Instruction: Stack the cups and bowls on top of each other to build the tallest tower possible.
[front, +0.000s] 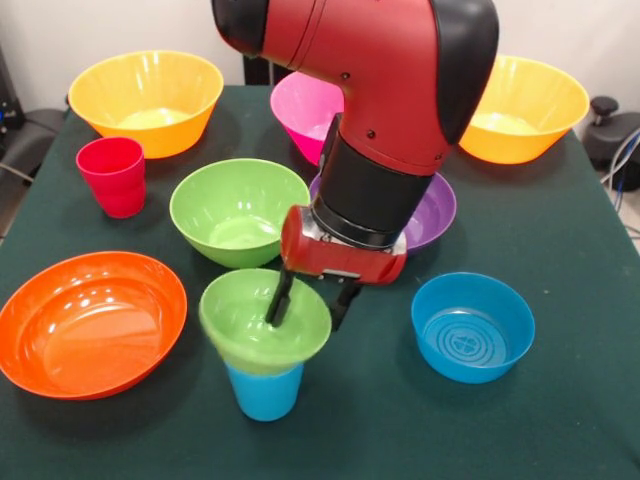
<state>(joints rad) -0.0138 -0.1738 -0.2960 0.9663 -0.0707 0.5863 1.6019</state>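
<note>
A small green bowl sits on top of the sky blue cup at the front centre, forming a short tower. My gripper is open and straddles the bowl's right rim, with one finger inside the bowl and the other just outside it. The red cup stands at the left. The lime green bowl is just behind the tower. The small blue bowl is at the front right, and the wide orange bowl at the front left.
The wide purple bowl and the pink bowl lie behind the arm, partly hidden by it. Two large yellow-orange bowls stand at the back left and the back right. The dark green table shows at the front right.
</note>
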